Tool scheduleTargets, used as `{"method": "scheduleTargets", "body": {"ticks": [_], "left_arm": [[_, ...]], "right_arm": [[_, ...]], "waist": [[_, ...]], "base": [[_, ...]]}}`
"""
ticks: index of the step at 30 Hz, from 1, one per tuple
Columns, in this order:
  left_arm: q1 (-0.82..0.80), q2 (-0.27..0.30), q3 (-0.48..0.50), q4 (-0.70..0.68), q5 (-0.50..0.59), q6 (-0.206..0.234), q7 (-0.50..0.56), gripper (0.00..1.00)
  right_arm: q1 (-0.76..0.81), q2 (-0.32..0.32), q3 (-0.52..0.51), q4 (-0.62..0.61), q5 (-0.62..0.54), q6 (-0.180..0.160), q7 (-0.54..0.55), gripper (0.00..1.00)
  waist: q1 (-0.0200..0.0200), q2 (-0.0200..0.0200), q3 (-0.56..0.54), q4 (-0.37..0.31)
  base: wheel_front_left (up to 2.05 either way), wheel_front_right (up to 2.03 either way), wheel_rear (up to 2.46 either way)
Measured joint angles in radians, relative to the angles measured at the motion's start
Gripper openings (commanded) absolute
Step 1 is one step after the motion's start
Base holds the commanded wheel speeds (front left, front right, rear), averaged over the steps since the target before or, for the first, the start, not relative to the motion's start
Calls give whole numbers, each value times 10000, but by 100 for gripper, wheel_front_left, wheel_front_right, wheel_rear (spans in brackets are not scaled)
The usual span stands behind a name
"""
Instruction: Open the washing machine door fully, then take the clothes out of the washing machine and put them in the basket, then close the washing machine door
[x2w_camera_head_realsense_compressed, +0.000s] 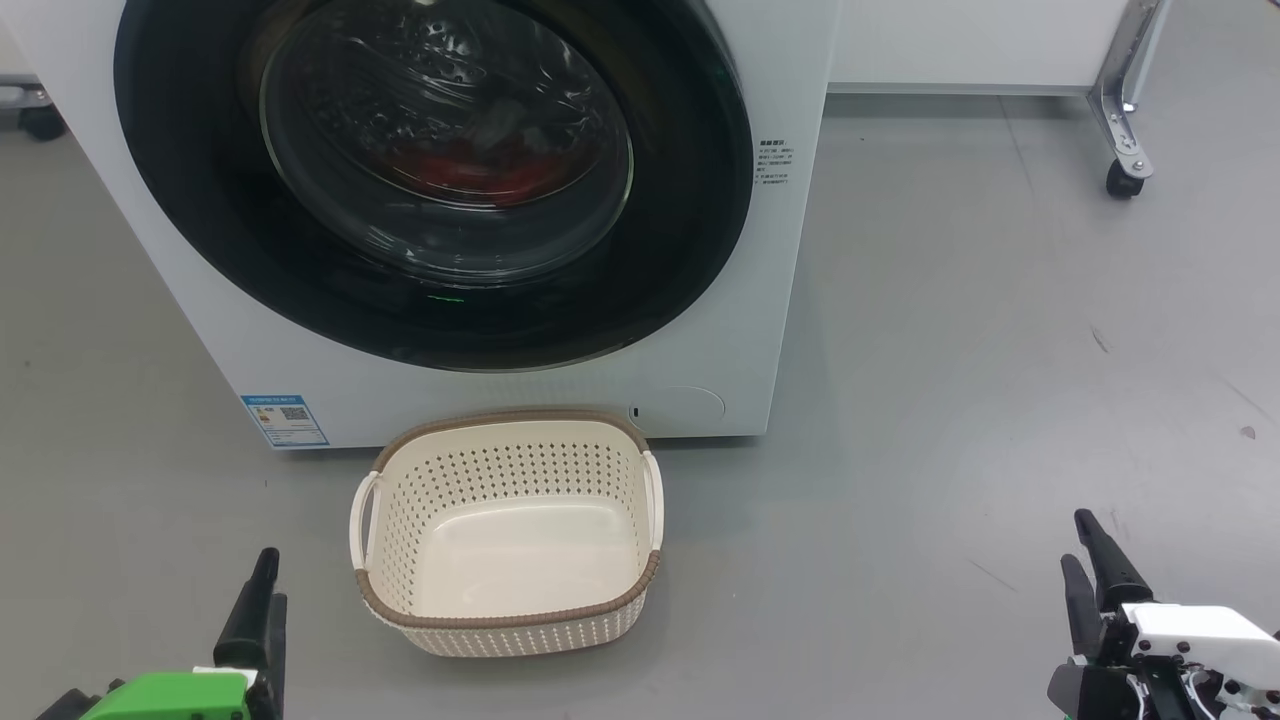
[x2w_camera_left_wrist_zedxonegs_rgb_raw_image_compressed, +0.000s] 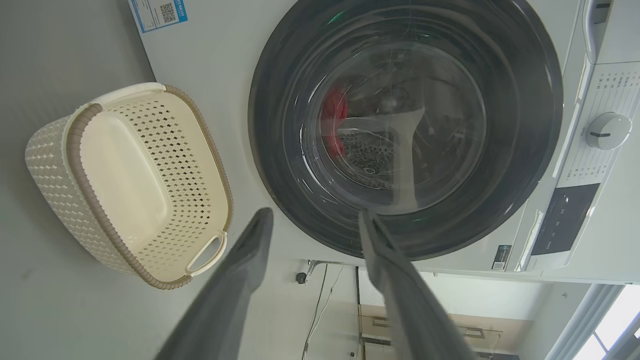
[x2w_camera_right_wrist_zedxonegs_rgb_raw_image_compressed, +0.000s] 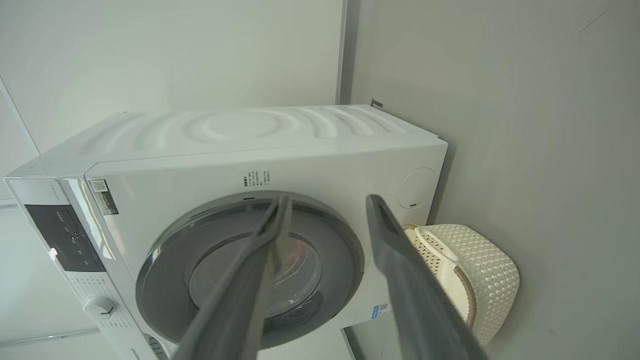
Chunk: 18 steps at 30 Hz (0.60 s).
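Note:
The white washing machine (x2w_camera_head_realsense_compressed: 480, 385) stands ahead of me, and the washing machine door (x2w_camera_head_realsense_compressed: 680, 250), a black ring around bulging glass, lies flat against its front. Red clothes (x2w_camera_head_realsense_compressed: 470, 170) show through the glass inside the drum, and also in the left wrist view as clothes (x2w_camera_left_wrist_zedxonegs_rgb_raw_image_compressed: 334, 107). The cream basket (x2w_camera_head_realsense_compressed: 505, 435) sits empty on the floor right before the machine. My left gripper (x2w_camera_head_realsense_compressed: 262, 600) hangs low at the basket's left, and my right gripper (x2w_camera_head_realsense_compressed: 1078, 545) low at the far right. Both wrist views show the left gripper (x2w_camera_left_wrist_zedxonegs_rgb_raw_image_compressed: 315, 215) and right gripper (x2w_camera_right_wrist_zedxonegs_rgb_raw_image_compressed: 330, 200) open and holding nothing.
Grey floor (x2w_camera_head_realsense_compressed: 950, 400) lies open around the basket and to the machine's right. A metal frame leg on a caster (x2w_camera_head_realsense_compressed: 1125, 170) stands at the back right, and another caster (x2w_camera_head_realsense_compressed: 40, 122) at the back left. The machine's control knob (x2w_camera_left_wrist_zedxonegs_rgb_raw_image_compressed: 607, 131) is on its front panel.

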Motion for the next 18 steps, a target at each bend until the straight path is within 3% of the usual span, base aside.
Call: {"method": "scheduleTargets", "body": {"ticks": [18], "left_arm": [[-15, 8, -56, -341, 330, -2, -408, 100]], "right_arm": [[-35, -35, 148, -86, -600, 2, -422, 100]], "waist": [[0, 0, -29, 7]], "base": [[0, 0, 0]]}}
